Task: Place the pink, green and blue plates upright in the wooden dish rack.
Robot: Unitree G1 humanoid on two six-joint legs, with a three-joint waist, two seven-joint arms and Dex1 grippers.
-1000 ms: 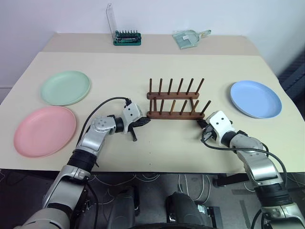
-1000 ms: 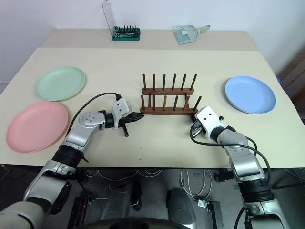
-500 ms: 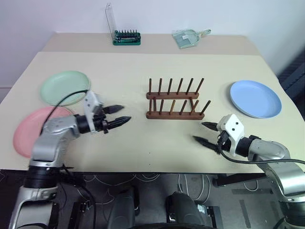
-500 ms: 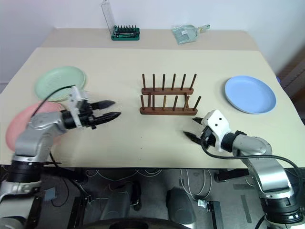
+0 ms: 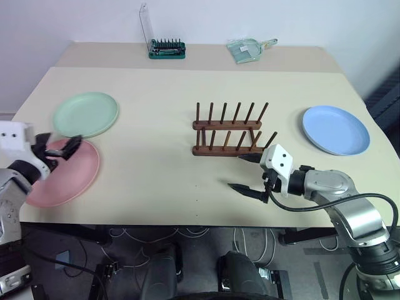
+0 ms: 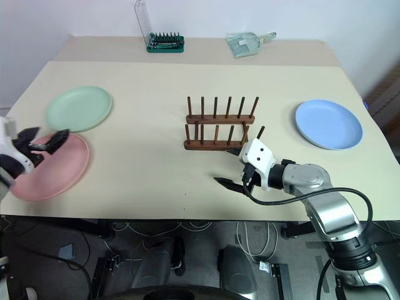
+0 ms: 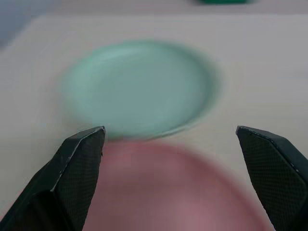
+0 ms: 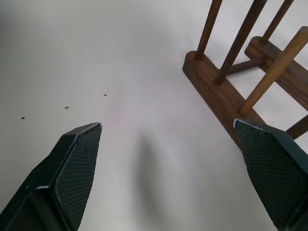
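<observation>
The table point(image 5: 162, 119) carries all three plates lying flat, none in the rack; the rack point(image 5: 228, 131) stands near the table's middle with every peg bare and open surface on all sides of it.

The green plate point(image 5: 85, 114) lies toward the left edge; the pink plate point(image 5: 62, 173) lies just beside it on the near side, their rims close to touching, and its near rim comes close to the table's front edge; the blue plate point(image 5: 335, 129) lies well apart on the right, close to the right edge.

The left gripper point(image 5: 58, 148) is above the far-left part of the pink plate, jaws spread wide and holding nothing; in the left wrist view the green plate point(image 7: 139, 91) shows beyond and between the two fingers point(image 7: 79, 163), with the pink plate point(image 7: 168, 187) below them.

The right gripper point(image 5: 245, 172) is over bare table just in front of the rack's right end, jaws wide and empty; one fingertip lies just beside the near rail, whether touching cannot be told; in the right wrist view the near rail and its pegs point(image 8: 226, 96) lie toward one finger, with plain surface between the two.

A wide stretch of bare table separates the rack from the left-hand plates; a narrower strip separates it from the blue plate.

At the far edge stand a green bit case point(image 5: 166, 50) with its clear lid raised and a small clear packet point(image 5: 248, 49), both well clear of the rack.
</observation>
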